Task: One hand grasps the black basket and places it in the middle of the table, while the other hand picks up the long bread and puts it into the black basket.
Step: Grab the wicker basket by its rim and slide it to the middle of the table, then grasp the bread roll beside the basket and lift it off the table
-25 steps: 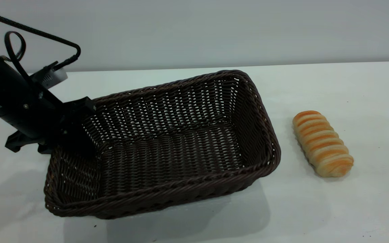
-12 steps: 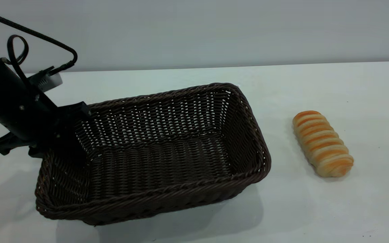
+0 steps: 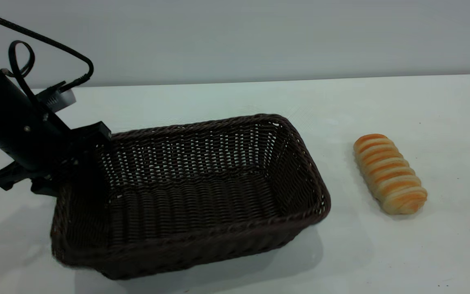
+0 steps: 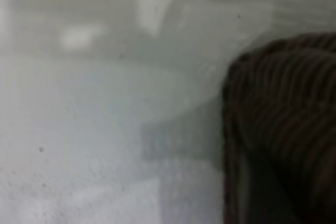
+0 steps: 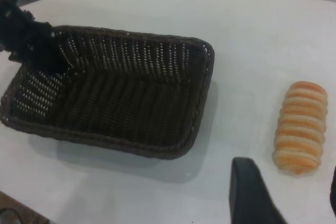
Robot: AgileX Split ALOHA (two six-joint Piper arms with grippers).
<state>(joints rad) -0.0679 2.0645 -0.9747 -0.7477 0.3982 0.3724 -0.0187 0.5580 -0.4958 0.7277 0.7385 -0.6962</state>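
Wicker leaves my grip: my left hand (image 3: pixel 82 163) is opening at the short left wall of the black basket (image 3: pixel 202 196), which sits on the white tabletop (image 3: pixel 235 102). Right of the basket, well apart from it, the long bread (image 3: pixel 390 173) lies on the tabletop. My right hand (image 5: pixel 294 203) hovers above, near the bread, fingers spread and holding nothing.

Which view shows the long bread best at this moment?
The exterior view: the long bread lies whole and sharp on the table, right of the black basket, ridges clear. The right wrist view also shows it whole but softer. The left wrist view misses it.
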